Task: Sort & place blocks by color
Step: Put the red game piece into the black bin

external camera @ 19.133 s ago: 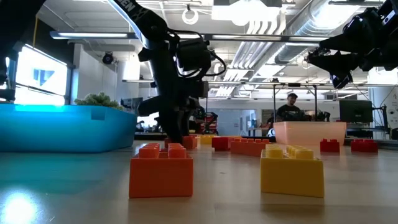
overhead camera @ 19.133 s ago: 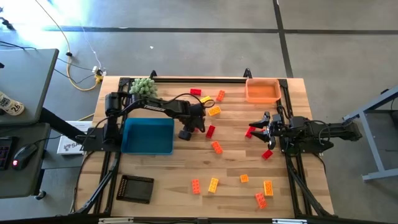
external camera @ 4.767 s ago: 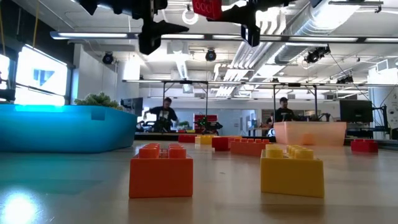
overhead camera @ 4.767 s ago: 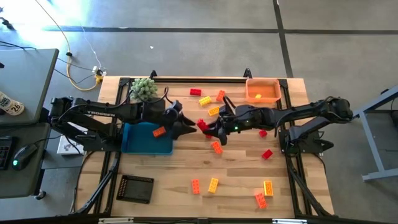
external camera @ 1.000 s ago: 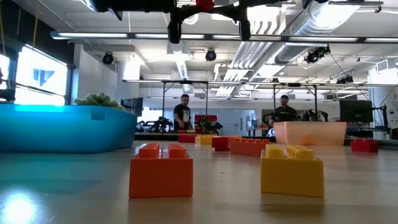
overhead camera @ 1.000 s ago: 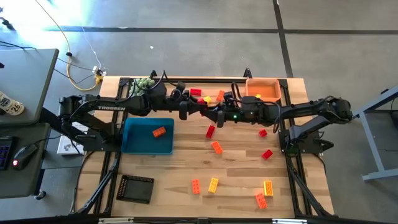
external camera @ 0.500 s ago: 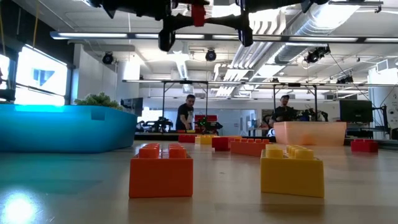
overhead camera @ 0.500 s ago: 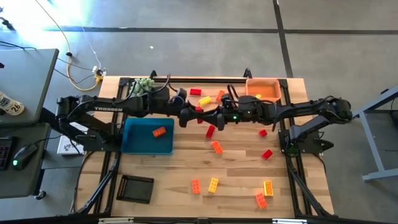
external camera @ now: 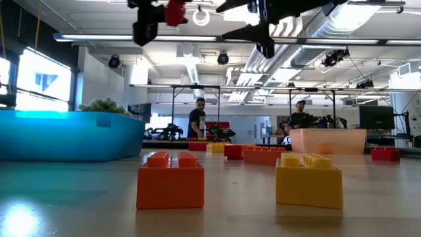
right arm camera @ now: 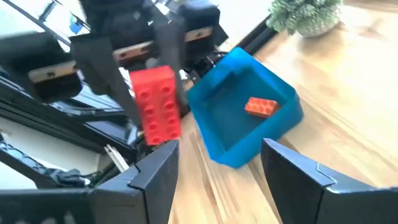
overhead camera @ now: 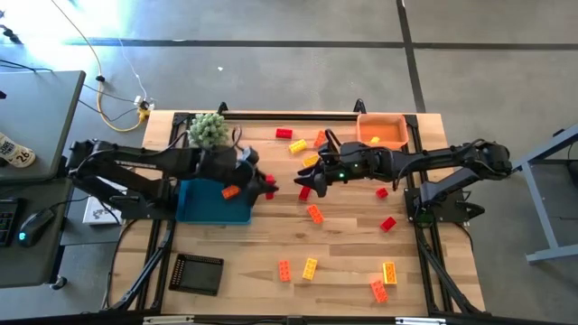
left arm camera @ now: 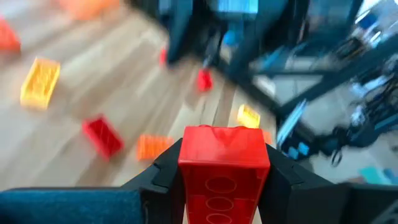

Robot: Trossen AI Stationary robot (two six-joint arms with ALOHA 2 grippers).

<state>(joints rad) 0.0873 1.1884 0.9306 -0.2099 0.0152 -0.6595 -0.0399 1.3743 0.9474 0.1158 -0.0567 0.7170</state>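
My left gripper (overhead camera: pixel 261 185) hangs over the right edge of the blue tray (overhead camera: pixel 203 206), shut on a red brick (overhead camera: pixel 269 188). An orange brick (overhead camera: pixel 230 190) lies in that tray. My right gripper (overhead camera: pixel 306 182) hovers above the table's middle, facing the left one. It is open and nothing lies between its fingers (right arm camera: pixel 158 174). The orange tray (overhead camera: pixel 395 128) at the far right holds a yellow brick (overhead camera: pixel 375 140). Several red, orange and yellow bricks lie loose on the wood, among them an orange one (overhead camera: pixel 314 214) and a yellow one (overhead camera: pixel 310 268). My left gripper pinches the red brick by two opposite side faces (left arm camera: pixel 189 174) between its two fingers (left arm camera: pixel 163 173). The fingers reach out nearly level, toward the table's right. The brick's free end (right arm camera: pixel 154 102) sticks out past the fingertips. It hangs clear of the table and tray.
A fuzzy green plant (overhead camera: pixel 209 129) stands at the far left, behind the blue tray. A black grid piece (overhead camera: pixel 197 273) lies at the near left. Loose bricks are scattered over the table's middle and near right. People stand in the room beyond the table (external camera: pixel 200 122).
The two grippers met at the red brick above the table's middle and have parted. My left gripper has carried the brick toward the table's left and near side, to the blue tray's right edge. My right gripper has moved in toward the table's middle, let go of the brick and tipped down.
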